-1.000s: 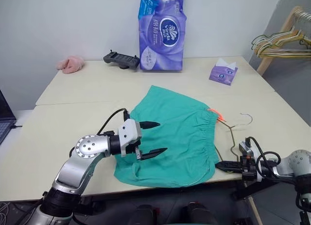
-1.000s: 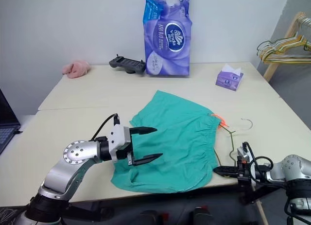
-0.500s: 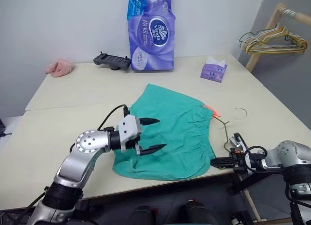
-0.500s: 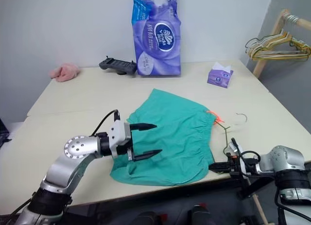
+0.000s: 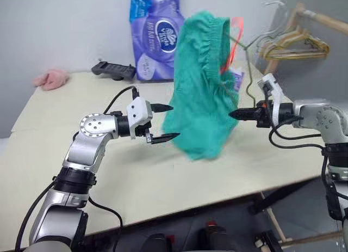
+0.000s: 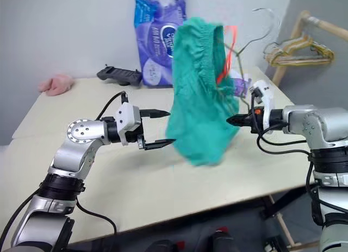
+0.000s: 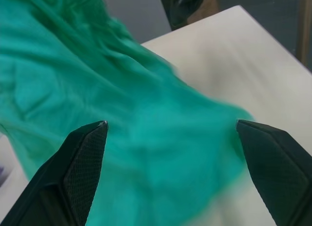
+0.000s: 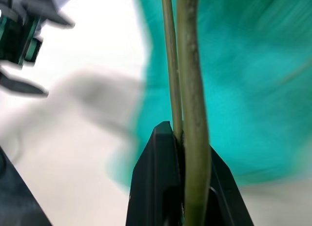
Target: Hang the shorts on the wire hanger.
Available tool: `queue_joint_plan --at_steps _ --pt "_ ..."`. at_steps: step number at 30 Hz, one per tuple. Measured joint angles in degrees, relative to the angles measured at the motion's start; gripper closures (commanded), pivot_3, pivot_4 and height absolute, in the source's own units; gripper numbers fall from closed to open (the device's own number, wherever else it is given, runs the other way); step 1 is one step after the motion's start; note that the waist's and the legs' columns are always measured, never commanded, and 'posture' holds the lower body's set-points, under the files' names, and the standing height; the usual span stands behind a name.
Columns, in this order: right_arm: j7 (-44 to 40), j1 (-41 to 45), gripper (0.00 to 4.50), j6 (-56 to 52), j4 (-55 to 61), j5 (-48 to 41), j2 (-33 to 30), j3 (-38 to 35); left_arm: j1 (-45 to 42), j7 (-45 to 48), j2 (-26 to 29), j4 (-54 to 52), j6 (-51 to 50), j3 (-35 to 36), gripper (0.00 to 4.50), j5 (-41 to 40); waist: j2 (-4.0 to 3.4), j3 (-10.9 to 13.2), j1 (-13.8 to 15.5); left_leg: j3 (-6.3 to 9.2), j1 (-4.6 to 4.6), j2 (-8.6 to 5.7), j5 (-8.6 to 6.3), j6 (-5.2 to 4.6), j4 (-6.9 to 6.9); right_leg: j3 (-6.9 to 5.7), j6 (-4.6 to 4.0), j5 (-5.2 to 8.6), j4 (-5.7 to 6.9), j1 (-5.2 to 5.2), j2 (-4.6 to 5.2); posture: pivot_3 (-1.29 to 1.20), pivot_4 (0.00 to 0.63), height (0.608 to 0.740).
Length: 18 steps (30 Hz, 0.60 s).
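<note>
The teal-green shorts [image 5: 200, 83] hang in the air over the table, waistband uppermost, with the orange drawstring [image 5: 232, 41] dangling at the top right. They are draped on the thin olive wire hanger [image 8: 192, 89], whose wire [image 5: 247, 72] rises to the right of the cloth. My right gripper [image 5: 232, 114] is shut on the hanger's wire, just right of the shorts. My left gripper [image 5: 175, 121] stands open at the shorts' left edge, pointing at the cloth with nothing between its fingers [image 7: 83, 162]. The shorts [image 7: 122, 104] lie just ahead of those fingers.
A tall purple tissue pack [image 5: 149, 34] stands at the back of the table [image 5: 136, 176], with a black controller [image 5: 113, 70] and a pink fluffy cloth [image 5: 50, 78] to its left. A wooden rack with bunched hangers [image 5: 293, 45] stands at the far right.
My right gripper has lifted the hanger off the table edge, and the shorts now hang in the air. My left gripper rose and moved forward, still open. The camera view also shifted.
</note>
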<state>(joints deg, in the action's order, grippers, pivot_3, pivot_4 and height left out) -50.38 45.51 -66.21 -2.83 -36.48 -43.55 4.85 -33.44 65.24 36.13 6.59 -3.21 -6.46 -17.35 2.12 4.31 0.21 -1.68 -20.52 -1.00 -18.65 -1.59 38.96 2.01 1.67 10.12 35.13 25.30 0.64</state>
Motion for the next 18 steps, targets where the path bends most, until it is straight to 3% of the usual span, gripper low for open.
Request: queue_joint_plan --at_steps 3,6,10,18 --pt "-1.0 -0.4 4.5 4.5 0.1 4.9 -0.3 5.5 -3.5 1.2 0.0 3.2 0.1 0.0 0.03 0.4 -0.12 -0.1 1.7 0.05 -1.87 -0.38 0.17 0.3 0.22 -0.18 -0.04 0.01 0.58 1.91 0.47 0.12 0.023 0.74" --pt "-1.3 -0.3 4.5 8.6 -1.5 9.0 -0.4 7.9 -8.8 1.4 -0.2 6.5 0.3 0.2 0.03 0.9 -0.15 -0.1 2.0 0.23 -2.73 -0.56 0.15 0.35 0.96 -1.04 -0.08 0.03 0.71 2.39 0.78 0.12 0.023 0.74" --pt "-1.9 -0.3 4.5 14.5 -3.0 14.2 -0.5 9.4 -11.5 2.7 -0.1 7.6 -0.2 0.4 0.03 0.8 -0.2 0.0 2.5 0.22 -2.25 -0.68 0.13 0.24 1.07 -1.13 -0.06 0.01 0.36 1.76 0.93 0.13 0.031 0.74" --pt "1.5 -2.0 4.5 31.9 -9.1 28.1 -0.2 12.8 -20.8 6.2 2.4 13.6 -4.8 1.5 0.03 0.6 -0.28 0.1 2.5 0.24 -1.02 -0.4 0.1 -0.26 1.09 -1.15 -0.16 -0.09 0.46 0.49 0.3 0.14 0.033 0.74"
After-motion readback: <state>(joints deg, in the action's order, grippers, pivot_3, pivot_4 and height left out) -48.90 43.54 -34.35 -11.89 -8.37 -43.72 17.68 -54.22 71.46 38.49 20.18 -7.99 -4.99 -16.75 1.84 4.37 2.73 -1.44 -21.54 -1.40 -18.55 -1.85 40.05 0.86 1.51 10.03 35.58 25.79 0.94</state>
